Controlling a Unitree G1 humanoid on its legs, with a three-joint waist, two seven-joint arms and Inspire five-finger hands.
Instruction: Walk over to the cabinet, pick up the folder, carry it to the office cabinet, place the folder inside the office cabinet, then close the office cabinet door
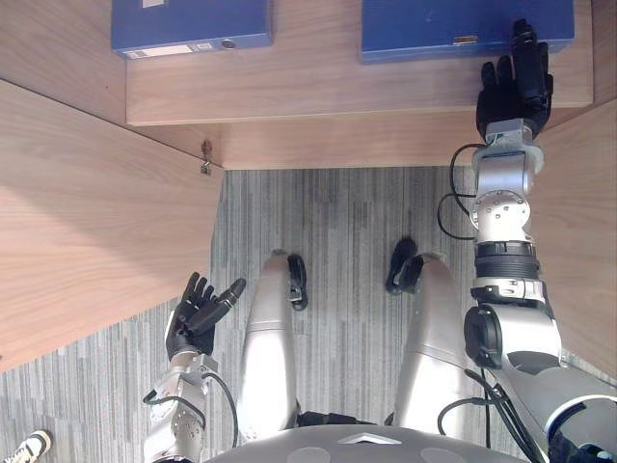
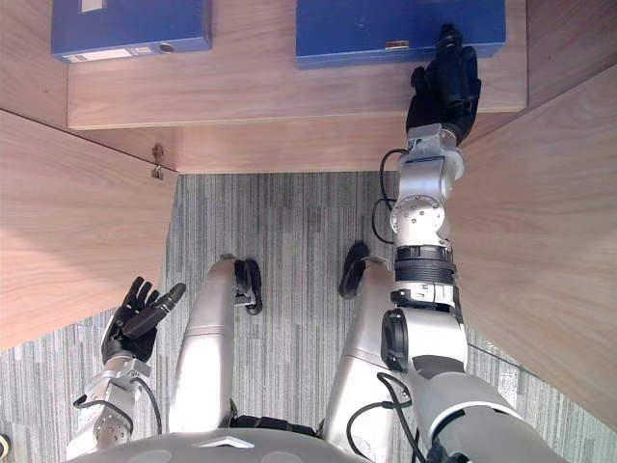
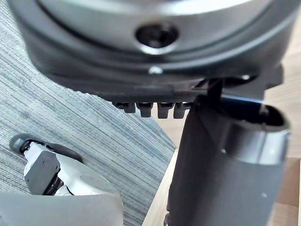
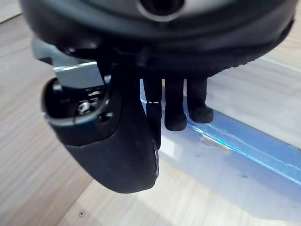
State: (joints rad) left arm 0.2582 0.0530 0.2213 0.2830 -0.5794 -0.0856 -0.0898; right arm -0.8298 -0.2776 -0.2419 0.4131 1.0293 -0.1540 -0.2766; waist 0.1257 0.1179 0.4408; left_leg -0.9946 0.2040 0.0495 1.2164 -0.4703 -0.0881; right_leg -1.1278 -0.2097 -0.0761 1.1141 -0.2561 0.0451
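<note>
I see the flat blue rectangular folder [image 1: 434, 24] lying face-up on the light wood-grain cabinet shelf [image 1: 318, 92], toward its right end. The cabinet's left wood-grain door [image 1: 96, 212] stands swung wide open toward me.

I am logging: right folder [image 1: 453, 24] showing deep blue; left folder [image 1: 188, 21] showing the same blue; shelf [image 1: 318, 92] and cabinet door [image 1: 87, 212] showing pale wood grain; carpet [image 1: 337, 222] running in fine grey stripes; left hand [image 1: 193, 323] and right hand [image 1: 511, 96] showing black.
</note>
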